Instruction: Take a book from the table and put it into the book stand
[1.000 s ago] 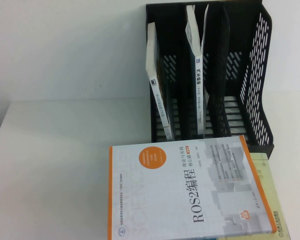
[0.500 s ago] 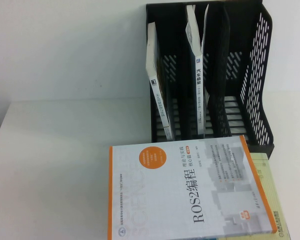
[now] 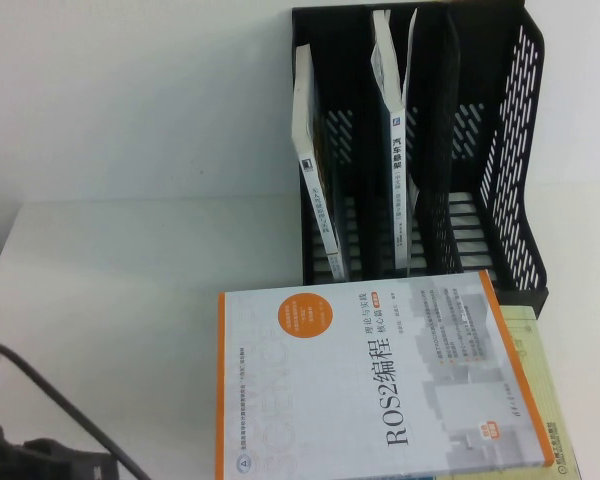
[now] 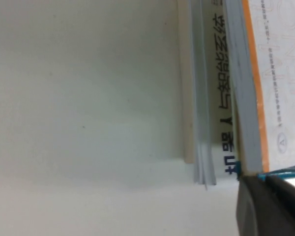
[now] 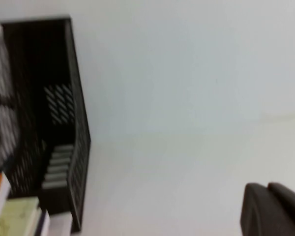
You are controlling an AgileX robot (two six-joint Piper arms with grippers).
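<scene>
A white-and-orange paperback book (image 3: 375,385) tops a stack on the white counter (image 3: 130,300) before the black mesh book stand (image 3: 500,160), left gripper (image 4: 270,206) and right gripper (image 5: 273,209) states unclear

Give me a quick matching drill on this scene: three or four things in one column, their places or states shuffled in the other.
1. orange-edged book
2. book stand
3. left gripper
4. green book

a. under another book
b. top of the stack
c. low at the table's near left edge
d. at the back, holding two upright books

Pairs: 1-b, 2-d, 3-c, 4-a. The right gripper shows only in its wrist view.
</scene>
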